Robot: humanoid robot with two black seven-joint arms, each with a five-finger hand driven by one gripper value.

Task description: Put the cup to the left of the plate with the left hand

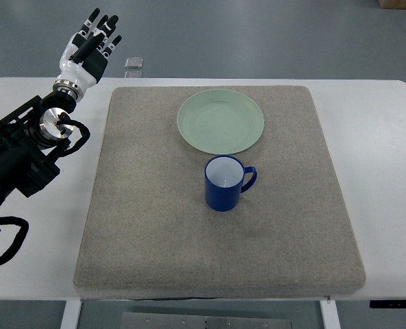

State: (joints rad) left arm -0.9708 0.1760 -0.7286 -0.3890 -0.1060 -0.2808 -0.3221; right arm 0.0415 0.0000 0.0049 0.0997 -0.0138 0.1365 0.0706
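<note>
- Your blue cup (223, 184) stands upright and empty, just below the green plate (220, 121) — also bare.
- Your left hand (90, 48) hovers far off, fingers spread, holding nothing.

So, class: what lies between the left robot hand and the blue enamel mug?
Only bare grey felt mat, in the top view. Nothing separates the left robot hand from the blue enamel mug.

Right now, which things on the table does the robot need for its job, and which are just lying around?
For the job:
- blue cup, upright on the mat, just below the plate
- green plate
- left robot hand, fingers spread, holding nothing, off past the mat's far left corner

Just lying about:
- grey mat under the cup and plate
- small grey object at the table's far edge
- white table
</note>
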